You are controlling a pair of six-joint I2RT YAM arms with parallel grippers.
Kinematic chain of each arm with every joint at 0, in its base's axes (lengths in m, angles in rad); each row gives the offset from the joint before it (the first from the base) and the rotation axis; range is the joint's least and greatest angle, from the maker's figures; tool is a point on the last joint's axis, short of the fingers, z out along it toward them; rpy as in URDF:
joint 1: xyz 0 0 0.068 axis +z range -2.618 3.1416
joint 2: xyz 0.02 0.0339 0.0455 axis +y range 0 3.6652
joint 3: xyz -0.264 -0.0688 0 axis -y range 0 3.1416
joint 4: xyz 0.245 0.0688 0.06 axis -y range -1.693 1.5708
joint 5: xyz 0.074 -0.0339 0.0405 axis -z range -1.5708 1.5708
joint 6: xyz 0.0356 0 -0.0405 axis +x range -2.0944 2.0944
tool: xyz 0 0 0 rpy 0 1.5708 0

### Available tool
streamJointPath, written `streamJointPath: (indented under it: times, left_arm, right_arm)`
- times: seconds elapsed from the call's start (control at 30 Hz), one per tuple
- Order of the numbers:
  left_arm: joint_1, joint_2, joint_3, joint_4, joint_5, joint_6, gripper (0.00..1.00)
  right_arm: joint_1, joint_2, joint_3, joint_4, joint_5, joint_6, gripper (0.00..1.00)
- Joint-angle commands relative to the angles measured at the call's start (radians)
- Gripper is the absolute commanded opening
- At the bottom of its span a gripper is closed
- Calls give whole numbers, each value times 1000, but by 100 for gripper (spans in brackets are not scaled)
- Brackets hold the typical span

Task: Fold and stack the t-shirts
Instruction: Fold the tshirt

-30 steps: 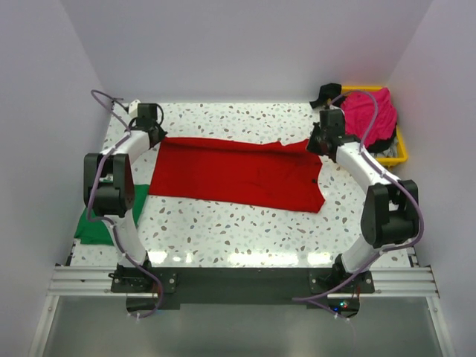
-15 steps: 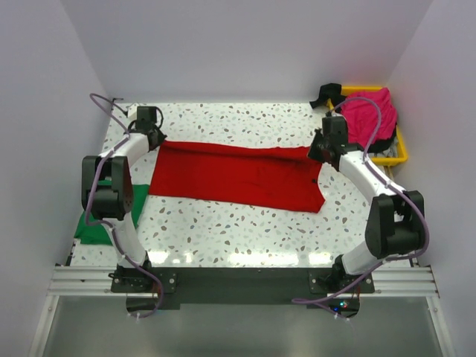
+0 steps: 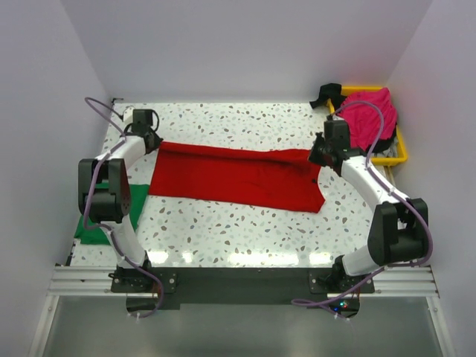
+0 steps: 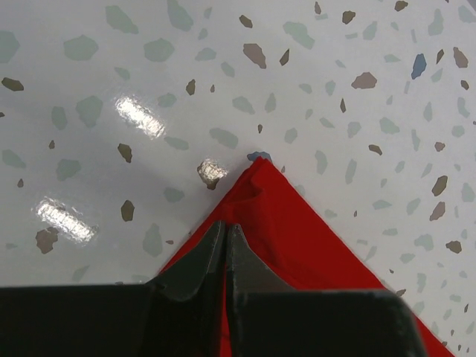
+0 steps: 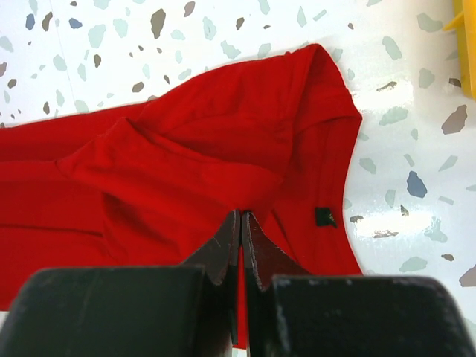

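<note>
Terrazzo-speckled table (image 3: pixel 223 230), plain white walls all round. red t-shirt (image 3: pixel 238 175) lay flat mid-table as one long band. Its long axis ran left-right, roughly parallel to the near edge.

- left gripper (image 3: pixel 154 141) was at the band's far-left corner. Jaws were together, pinched on the cloth just behind the corner. In the wrist view the corner tip poked out past the fingers.
- right gripper (image 3: pixel 317 155) was at the far-right corner. Jaws were together, clamped on a raised fold of the same shirt. A small dark tag (image 5: pixel 324 216) sat on the cloth just to the right of the tips.

Key relation: both grips were on the far long edge, one per end, so the whole shirt body lay toward the arm bases from either hand. My read is that the next move is a paired release of that edge. Each arm was nearest its own end, so no crossing should be needed.

green t-shirt (image 3: pixel 93 227) sat at the near-left table edge, partly behind the left arm. magenta-pink t-shirt (image 3: pixel 368 115) was heaped in the yellow tray (image 3: pixel 398 156) at far right, not yet folded.
</note>
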Motion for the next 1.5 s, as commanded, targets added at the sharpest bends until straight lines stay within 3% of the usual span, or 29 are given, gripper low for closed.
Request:
streamJointPath:
  times: [0.0, 1.47]
  left_arm:
    - [10, -66, -11, 15, -24, -22, 0]
    - [9, -139, -169, -2, -10, -99, 0]
  right_arm:
    - [3, -48, -8, 15, 0, 2, 0]
    - [3, -78, -114, 28, -23, 42, 0]
